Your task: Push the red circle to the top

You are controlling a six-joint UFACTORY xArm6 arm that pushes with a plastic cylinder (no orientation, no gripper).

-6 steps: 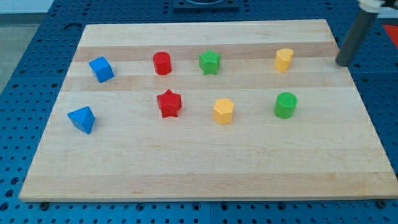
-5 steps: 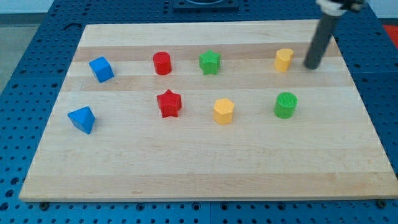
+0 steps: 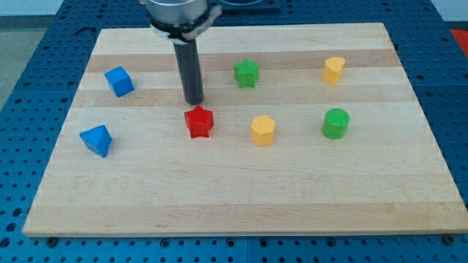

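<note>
Seven blocks in sight: blue cube (image 3: pixel 119 81), blue block (image 3: pixel 96 139), red star (image 3: pixel 199 122), green star (image 3: pixel 247 73), upper yellow block (image 3: pixel 334 69), lower yellow block (image 3: pixel 263 130), green cylinder (image 3: pixel 336 123).
Red circle: we cannot see it plainly; we judge it sits behind the rod (image 3: pixel 191 69), in the upper row between the blue cube and the green star.
Our tip (image 3: pixel 194 101): down at the board (image 3: pixel 241 197), just above the red star in the view, perhaps apart from it.
End of the rod: bare, nothing clasped or carried; it can only shove.
Relation that matters: if the circle is behind the rod, it lies toward the view's top from our tip, so a push that way should carry it up.
Long axis: none that counts; a round block pushes alike from any side.
Risk: an off-centre push may let the circle slip sideways.
Containers: none here.
</note>
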